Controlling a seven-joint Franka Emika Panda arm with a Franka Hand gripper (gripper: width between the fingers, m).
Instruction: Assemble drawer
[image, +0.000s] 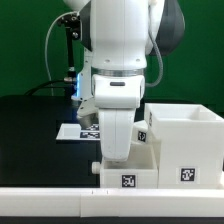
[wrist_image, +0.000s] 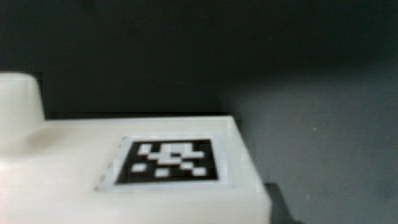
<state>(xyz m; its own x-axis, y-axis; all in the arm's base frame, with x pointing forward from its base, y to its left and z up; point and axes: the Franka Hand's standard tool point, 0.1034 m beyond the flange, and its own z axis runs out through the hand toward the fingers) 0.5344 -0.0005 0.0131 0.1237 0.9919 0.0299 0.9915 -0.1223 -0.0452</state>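
Note:
The large white box casing (image: 186, 140) stands on the black table at the exterior view's right, with tags on its front and side. A smaller white tray (image: 132, 176) with a tag on its front lies close against the casing's left side. My gripper (image: 114, 156) is lowered straight onto the tray's left part. Its fingertips are hidden against the white plastic, so I cannot tell whether the jaws are open or shut. The wrist view shows a white tagged drawer face (wrist_image: 173, 160) very close, with a rounded white knob-like part (wrist_image: 15, 100) at its edge.
The marker board (image: 76, 130) lies flat on the table behind my arm, at the exterior view's left. A white rail (image: 60, 200) runs along the table's front edge. Green backdrop and black cables stand behind.

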